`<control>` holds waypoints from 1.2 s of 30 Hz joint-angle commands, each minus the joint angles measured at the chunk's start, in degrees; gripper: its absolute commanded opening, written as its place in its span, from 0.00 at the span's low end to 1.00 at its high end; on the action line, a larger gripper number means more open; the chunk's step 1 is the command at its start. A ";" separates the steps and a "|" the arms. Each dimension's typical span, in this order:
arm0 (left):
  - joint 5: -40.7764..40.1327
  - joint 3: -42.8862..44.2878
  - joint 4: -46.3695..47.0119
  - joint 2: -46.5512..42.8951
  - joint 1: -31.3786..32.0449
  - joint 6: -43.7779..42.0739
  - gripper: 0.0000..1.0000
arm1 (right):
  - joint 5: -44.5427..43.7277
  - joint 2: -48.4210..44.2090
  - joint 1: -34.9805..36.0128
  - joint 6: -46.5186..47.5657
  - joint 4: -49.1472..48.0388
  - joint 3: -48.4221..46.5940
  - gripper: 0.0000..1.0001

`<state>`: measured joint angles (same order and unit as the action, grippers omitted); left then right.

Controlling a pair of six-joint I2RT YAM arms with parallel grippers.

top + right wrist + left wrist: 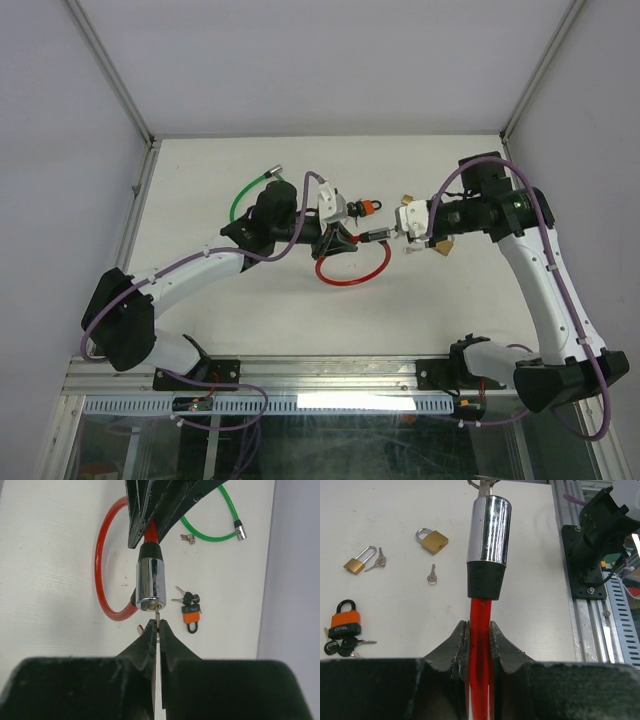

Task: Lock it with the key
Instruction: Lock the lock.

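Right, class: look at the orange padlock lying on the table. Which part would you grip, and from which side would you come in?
The padlock lies flat, so probably come straight down from above and close across the two narrow edges of its orange body. One broad face is against the table, the shackle is only a thin loop, and the keys crowd the other end.

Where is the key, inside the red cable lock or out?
In. The key sits in the end of the chrome cylinder, its head pinched between the right fingers.
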<state>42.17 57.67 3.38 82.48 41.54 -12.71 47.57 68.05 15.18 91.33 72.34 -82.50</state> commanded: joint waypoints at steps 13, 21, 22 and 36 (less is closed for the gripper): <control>23.97 -0.84 6.01 0.77 0.65 25.62 0.00 | 3.39 -11.16 6.52 -2.07 -4.89 11.70 0.00; 4.29 9.29 -18.43 4.18 -0.51 11.52 0.00 | 2.23 -8.59 6.23 -14.29 -10.47 9.88 0.00; 6.47 9.57 -18.86 4.59 -1.45 11.55 0.00 | 3.17 -8.18 5.75 -14.28 -9.51 9.29 0.00; -27.41 10.82 -24.62 0.56 3.03 0.43 0.00 | 21.13 3.79 -1.35 -35.43 -3.48 0.11 0.00</control>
<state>46.39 71.59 -22.37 91.66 40.49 -5.04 56.47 70.76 14.72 67.00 68.27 -79.92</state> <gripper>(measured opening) 0.134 0.008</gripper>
